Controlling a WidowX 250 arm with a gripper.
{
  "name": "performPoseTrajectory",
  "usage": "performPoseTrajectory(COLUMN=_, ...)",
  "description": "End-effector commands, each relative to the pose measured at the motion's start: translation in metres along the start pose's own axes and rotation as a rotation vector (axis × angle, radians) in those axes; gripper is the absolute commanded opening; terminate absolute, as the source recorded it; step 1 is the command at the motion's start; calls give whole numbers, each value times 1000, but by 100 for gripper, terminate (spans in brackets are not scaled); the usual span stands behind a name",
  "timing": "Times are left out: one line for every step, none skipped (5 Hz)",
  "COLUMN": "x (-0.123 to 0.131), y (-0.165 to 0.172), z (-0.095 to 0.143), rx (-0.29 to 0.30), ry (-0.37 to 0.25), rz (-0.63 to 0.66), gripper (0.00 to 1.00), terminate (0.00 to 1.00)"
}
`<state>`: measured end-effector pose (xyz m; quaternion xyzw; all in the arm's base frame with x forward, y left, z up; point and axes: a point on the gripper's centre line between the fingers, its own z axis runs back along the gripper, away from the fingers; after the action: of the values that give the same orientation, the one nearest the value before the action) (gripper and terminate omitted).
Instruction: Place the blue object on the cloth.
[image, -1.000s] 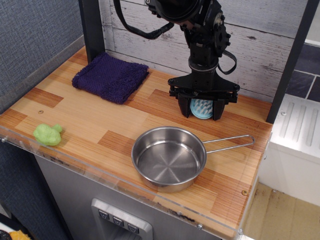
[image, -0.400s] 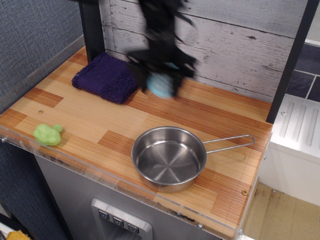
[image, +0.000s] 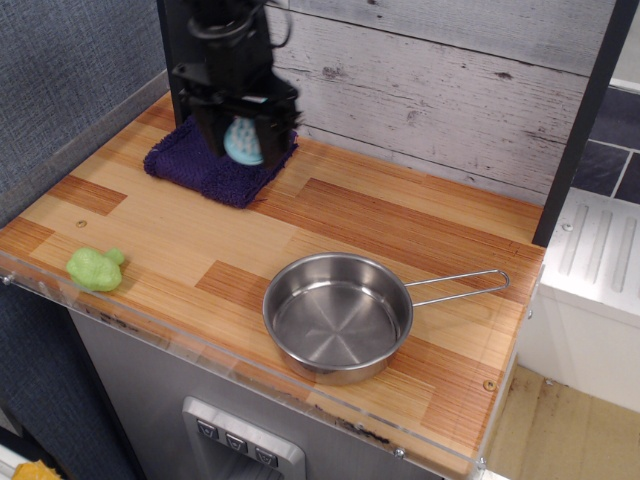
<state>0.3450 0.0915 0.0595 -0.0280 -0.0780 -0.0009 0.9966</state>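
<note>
The gripper (image: 243, 142) is clamping the light-blue scrub brush (image: 243, 140) above the purple towel (image: 205, 162); lowering and releasing looks next.

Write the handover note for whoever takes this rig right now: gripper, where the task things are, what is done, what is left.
Gripper: shut on the blue brush, held over the right part of the purple cloth.
Cloth: lies at the back left of the wooden counter, near the wall.
Done: brush picked up and brought above the cloth.
Left: lower it, open the jaws so the brush rests on the cloth, then pull back. Whether the brush already touches the cloth cannot be told.
Bystanders: steel pan at front, green toy at front left.
</note>
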Motion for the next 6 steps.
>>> performPoseTrajectory(x=28, y=38, z=-2, rx=0, ry=16, rz=-53, gripper=0, terminate=0)
performPoseTrajectory(x=31, y=48, z=-1, rx=-11, ry=22, rz=-45, gripper=0, terminate=0)
performPoseTrajectory(x=32, y=54, z=3, rx=-10, ry=19, rz=-40, gripper=0, terminate=0)
performPoseTrajectory(x=32, y=51, z=8, rx=2, ry=22, rz=-47, gripper=0, terminate=0)
performPoseTrajectory(x=31, y=50, z=9, rx=22, ry=38, rz=-35, gripper=100, terminate=0)
performPoseTrajectory(x=31, y=43, z=14, rx=41, ry=48, rz=-54, gripper=100, terminate=0)
